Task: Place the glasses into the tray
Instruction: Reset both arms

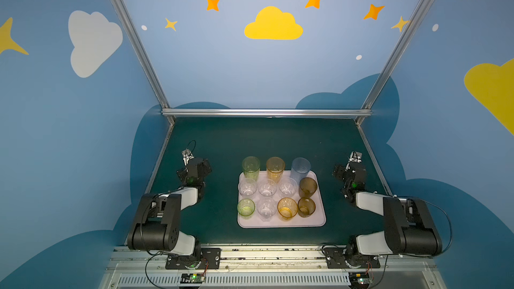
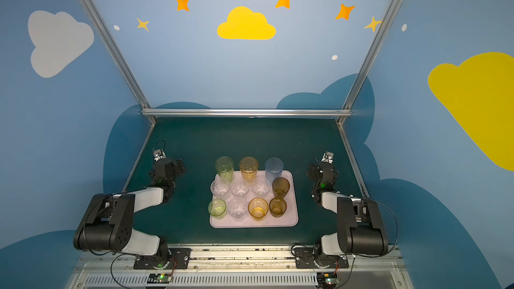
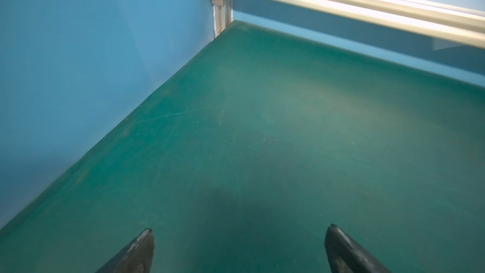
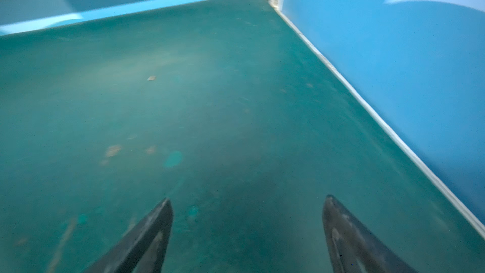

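Left claw (image 3: 240, 228) and right claw (image 4: 248, 198) gape wide and empty either side of the flat lilac-pink tray (image 1: 281, 224), where all eleven transparent tumblers (image 1: 267, 188) stand, so you likely need only park the arms.

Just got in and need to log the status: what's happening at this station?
Nothing is being handled right now. All eleven transparent tumblers, clear, green, amber, brown and pale blue, stand upright in the flat pale lilac-pink rectangular tray on the dark green table. The left gripper and right gripper are open, empty, and off to either side of it.
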{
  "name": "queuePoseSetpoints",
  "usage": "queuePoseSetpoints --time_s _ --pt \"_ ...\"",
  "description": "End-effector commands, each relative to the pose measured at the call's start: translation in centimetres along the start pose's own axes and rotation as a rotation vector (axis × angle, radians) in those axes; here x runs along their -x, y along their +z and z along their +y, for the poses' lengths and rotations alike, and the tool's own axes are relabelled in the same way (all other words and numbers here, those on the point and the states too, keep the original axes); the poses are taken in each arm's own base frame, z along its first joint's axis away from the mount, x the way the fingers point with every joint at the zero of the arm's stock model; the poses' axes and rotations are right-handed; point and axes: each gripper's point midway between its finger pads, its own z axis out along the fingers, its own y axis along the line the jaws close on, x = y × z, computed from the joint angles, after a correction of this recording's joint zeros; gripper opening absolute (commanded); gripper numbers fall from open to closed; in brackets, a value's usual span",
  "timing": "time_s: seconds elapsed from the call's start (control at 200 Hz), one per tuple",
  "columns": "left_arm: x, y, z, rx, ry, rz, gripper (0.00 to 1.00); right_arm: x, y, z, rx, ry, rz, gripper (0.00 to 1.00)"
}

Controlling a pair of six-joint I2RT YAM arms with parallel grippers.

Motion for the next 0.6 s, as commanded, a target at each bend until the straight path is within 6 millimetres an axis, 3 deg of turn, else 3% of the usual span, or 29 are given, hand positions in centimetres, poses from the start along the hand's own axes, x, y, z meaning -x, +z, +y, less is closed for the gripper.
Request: queuePoseSetpoints --time_s 0.0,0.135,0.17,0.245,0.34,0.596 --pt "0.6 -0.3 -1.2 -0.054 0.032 -0.038 1.00 1.7 0.3 2.9 0.139 -0.047 -0.068 0.88" --pt "0.1 -1.0 -2.1 -0.124 0.048 -0.071 1.00 1.1 0.4 3.6 0.184 -0.064 -0.069 0.88" --pt "-0.7 -0.8 -2.1 -0.133 0.052 -0.072 1.00 1.2 0.4 3.6 0.183 -0.064 -0.067 0.88" --pt "-0.5 -0.3 -2.6 -0.152 0.055 -0.121 1.00 1.1 0.4 3.6 0.184 -0.064 -0.067 0.88" --pt "-0.9 -0.2 -2.2 -0.122 0.063 -0.030 1.00 1.2 0.4 3.6 0.183 -0.063 -0.070 0.88" --pt "-0.7 0.1 -1.9 -0.122 0.032 -0.032 1.00 1.2 0.4 3.6 0.183 -0.065 -0.070 0.88"
